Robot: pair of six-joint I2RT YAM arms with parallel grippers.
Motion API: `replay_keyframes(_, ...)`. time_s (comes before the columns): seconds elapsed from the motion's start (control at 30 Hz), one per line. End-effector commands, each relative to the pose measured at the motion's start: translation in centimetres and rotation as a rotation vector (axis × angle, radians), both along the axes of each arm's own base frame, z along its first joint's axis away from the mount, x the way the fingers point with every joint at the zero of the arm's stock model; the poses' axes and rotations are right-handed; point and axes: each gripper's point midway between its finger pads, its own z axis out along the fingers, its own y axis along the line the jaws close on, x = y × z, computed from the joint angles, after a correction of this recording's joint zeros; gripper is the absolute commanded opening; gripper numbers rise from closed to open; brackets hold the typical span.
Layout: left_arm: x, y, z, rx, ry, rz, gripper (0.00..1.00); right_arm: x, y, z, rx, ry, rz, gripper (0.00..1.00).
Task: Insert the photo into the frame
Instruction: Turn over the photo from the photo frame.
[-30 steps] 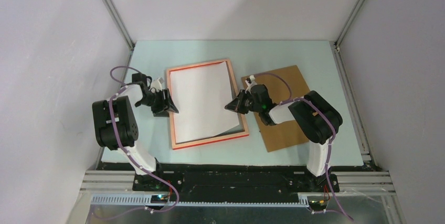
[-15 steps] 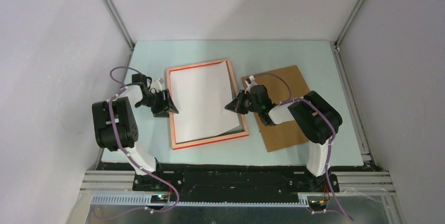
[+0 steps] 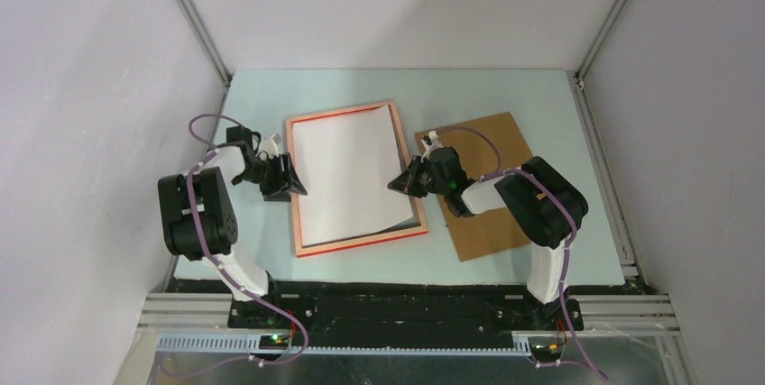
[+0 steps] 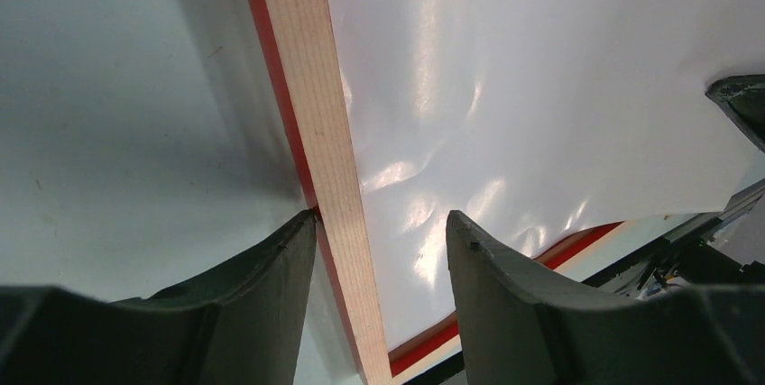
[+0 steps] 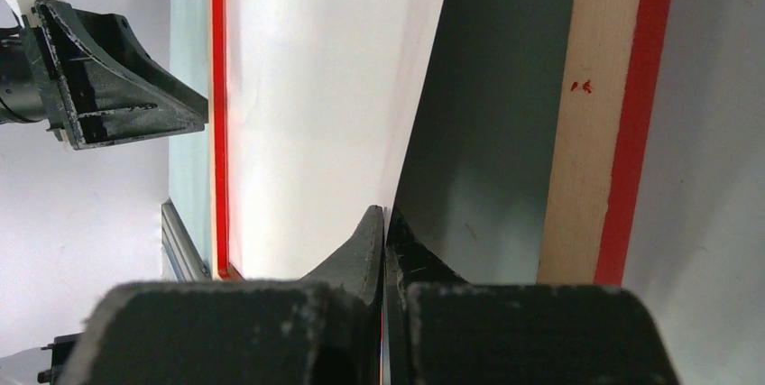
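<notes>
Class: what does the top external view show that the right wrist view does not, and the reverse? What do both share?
Only top external: the brown backing board and the frame's whole outline. Only right wrist: how the right gripper pinches shut on the photo's raised edge. Both: the photo white side up, the frame, the left gripper.
</notes>
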Motion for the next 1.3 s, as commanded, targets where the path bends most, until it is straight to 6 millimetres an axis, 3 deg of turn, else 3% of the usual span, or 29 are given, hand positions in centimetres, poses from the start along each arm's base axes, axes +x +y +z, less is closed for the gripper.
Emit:
replay_keyframes(0.0,0.21,-0.46,1.46,-0.024,-0.058,-0.022,0.59,0.41,0.07,1.86,0.008,-0.070,-0.005,0.00)
replay_keyframes(1.0,0.17,-0.40,1.58,-0.019,-0.062,-0.021,0.60,0.34,-0.21,1.80,-0.004,-0.073,-0.012,0.00)
replay_keyframes(1.27,0.16,-0.38,1.54,-0.017,-0.061,-0.021,0.60,0.26,-0.26,1.81,-0.009,-0.069,-0.013,0.30)
